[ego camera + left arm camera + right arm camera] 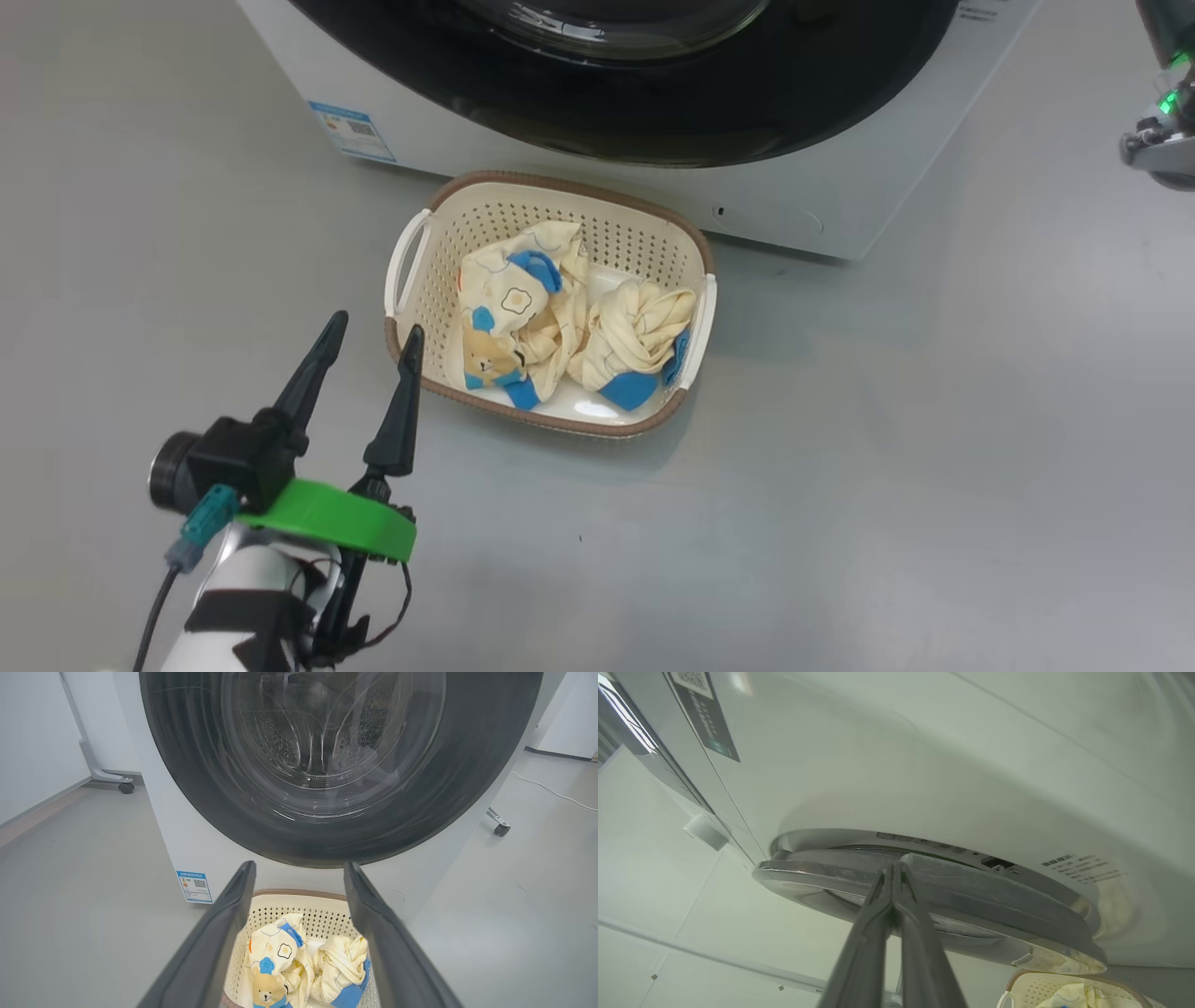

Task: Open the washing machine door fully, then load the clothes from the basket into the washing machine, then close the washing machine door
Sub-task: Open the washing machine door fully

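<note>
Fronting washer point(448, 140): basket point(560, 182) | left claw point(376, 323) apart beside | right claw point(893, 868) together at door point(653, 121)

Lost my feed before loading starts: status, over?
Left tool open, by the basket. Right tool shut, tips at rim of the washing machine door. Door looks slightly ajar, clothes in basket. Basket sits close before the washing machine.

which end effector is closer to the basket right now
Left. The left end effector, open, sits by the left rim of the basket. The right end effector, shut, is up at the edge of the washing machine door, farther off.
</note>
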Robot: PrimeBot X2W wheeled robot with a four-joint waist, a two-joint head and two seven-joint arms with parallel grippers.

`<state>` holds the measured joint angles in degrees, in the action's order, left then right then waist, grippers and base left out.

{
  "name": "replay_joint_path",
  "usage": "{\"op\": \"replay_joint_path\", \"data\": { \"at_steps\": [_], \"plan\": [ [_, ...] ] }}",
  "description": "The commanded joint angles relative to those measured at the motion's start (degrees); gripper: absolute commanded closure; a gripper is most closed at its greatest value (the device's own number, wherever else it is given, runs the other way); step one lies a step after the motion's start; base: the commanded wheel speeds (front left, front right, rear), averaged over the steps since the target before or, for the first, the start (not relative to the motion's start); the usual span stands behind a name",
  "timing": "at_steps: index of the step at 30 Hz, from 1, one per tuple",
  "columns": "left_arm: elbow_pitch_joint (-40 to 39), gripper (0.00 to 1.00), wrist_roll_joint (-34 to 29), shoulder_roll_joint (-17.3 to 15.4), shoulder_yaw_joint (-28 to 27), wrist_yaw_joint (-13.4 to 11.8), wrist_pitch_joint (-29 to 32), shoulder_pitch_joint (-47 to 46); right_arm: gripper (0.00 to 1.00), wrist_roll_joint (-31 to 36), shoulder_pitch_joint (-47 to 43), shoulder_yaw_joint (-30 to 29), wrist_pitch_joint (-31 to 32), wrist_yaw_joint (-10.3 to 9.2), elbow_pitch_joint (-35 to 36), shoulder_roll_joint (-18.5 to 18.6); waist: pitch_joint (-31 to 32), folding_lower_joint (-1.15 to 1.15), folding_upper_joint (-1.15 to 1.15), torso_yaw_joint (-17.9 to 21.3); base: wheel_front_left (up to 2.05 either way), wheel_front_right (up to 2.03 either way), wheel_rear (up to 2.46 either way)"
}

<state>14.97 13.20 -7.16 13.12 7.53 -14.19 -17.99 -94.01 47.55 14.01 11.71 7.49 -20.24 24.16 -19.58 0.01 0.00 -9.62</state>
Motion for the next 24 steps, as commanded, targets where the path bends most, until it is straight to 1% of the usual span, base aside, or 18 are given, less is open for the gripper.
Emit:
{"op": "replay_joint_path", "data": {
  "at_steps": [1,9,24],
  "plan": [
    [-1.5,0.0,0.4,-1.0,-1.7,0.0,-0.8,-2.0,1.0,-0.2,2.3,-0.5,0.8,0.0,1.4,1.3,-0.7,-0.01,0.0,-0.6,0.0,0.0,0.0],
    [-1.8,0.0,0.7,-0.5,-0.4,0.0,-0.8,-3.2,1.0,0.1,6.0,-1.5,6.7,0.0,-0.1,0.9,-2.8,-0.01,0.0,-2.1,0.0,0.0,0.0],
    [-2.0,0.0,1.5,0.9,2.0,0.0,-0.8,-5.3,1.0,3.0,11.7,-1.5,11.1,0.0,-3.2,1.7,-7.2,-0.01,0.0,-5.3,0.0,0.0,0.0]
  ]
}}
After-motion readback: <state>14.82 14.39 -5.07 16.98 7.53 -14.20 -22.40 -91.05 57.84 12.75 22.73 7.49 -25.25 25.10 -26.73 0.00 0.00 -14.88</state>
